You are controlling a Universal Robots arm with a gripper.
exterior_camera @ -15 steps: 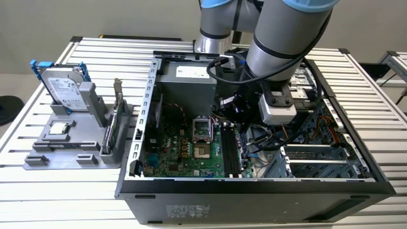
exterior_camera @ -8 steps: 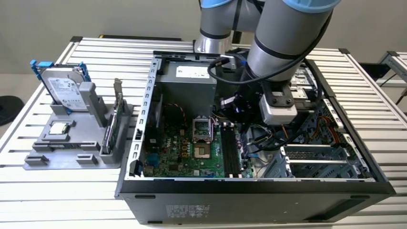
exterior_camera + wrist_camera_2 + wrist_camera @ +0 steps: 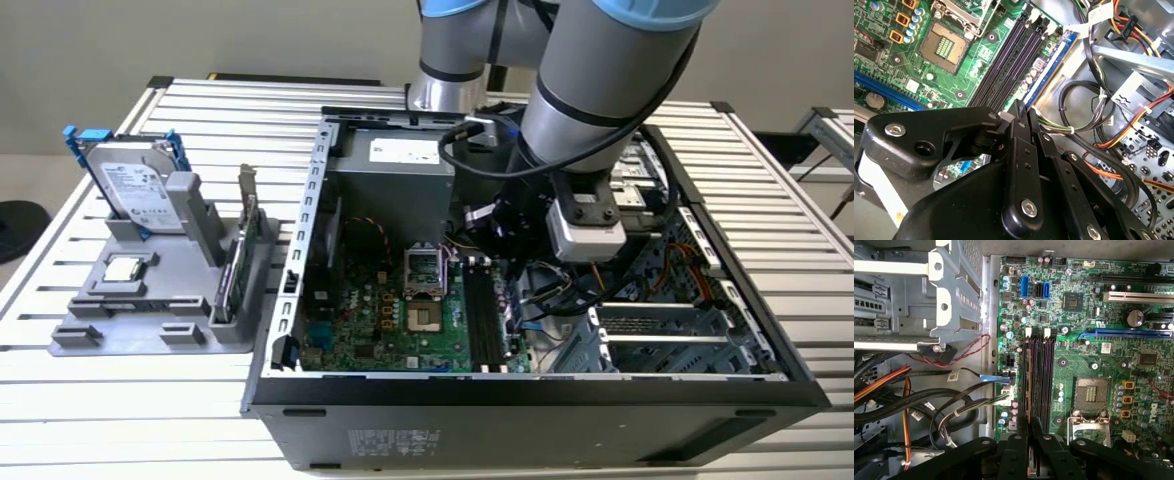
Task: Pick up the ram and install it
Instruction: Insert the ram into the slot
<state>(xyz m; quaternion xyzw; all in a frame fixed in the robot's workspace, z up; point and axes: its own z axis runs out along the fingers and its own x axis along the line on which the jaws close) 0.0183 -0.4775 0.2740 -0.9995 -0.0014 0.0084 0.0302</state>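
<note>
The ram is a thin dark blue stick held on edge above the green motherboard, beside the black slots, on the side toward the cables. The first wrist view sees it edge-on as a narrow strip beside the black slots. My gripper is shut on the ram's near end, its black fingers pinched together over the slot line. The stick is not yet in a slot. In the exterior view the arm's wrist hangs inside the open computer case, over the slots.
Loose black, orange and yellow cables and a metal drive cage lie close beside the slots. The processor socket sits on the slots' other side. On the exterior view's left, a grey holder carries a hard drive and a greenish card.
</note>
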